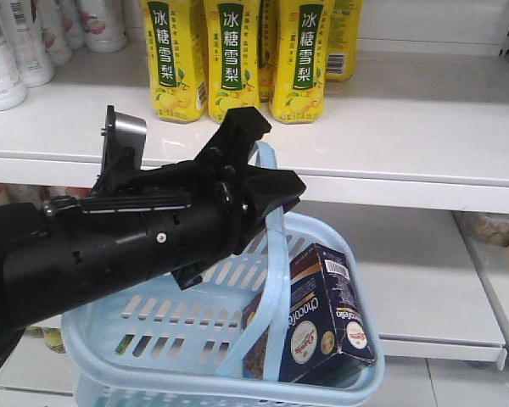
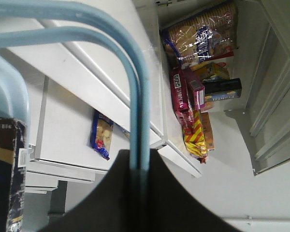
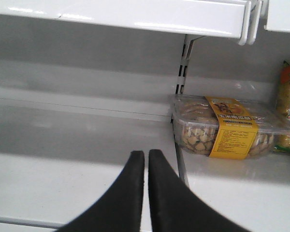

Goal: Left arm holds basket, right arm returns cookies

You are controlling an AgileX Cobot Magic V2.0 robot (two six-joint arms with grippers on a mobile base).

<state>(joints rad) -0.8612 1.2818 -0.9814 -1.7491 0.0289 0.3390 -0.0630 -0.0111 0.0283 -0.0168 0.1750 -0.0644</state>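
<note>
The light blue basket (image 1: pixel 195 292) hangs in front of the white shelves by its hoop handle (image 1: pixel 276 271). My left gripper (image 1: pixel 267 161) is shut on the top of that handle. In the left wrist view the two blue handle hoops (image 2: pixel 135 87) run down between the black jaws of the left gripper (image 2: pixel 139 157). The cookies (image 1: pixel 322 322), a navy and maroon Chocofello box, stand tilted inside the basket at its right end; their edge shows as the cookies (image 2: pixel 7 179) at the lower left. My right gripper (image 3: pixel 146 153) is shut with nothing in it, facing a bare white shelf (image 3: pixel 63 159).
Yellow drink cartons (image 1: pixel 237 55) and white bottles (image 1: pixel 8 51) line the upper shelf. A clear snack tub with a yellow label (image 3: pixel 227 125) sits on the shelf right of my right gripper. Snack packets (image 2: pixel 191 101) crowd shelves in the left wrist view.
</note>
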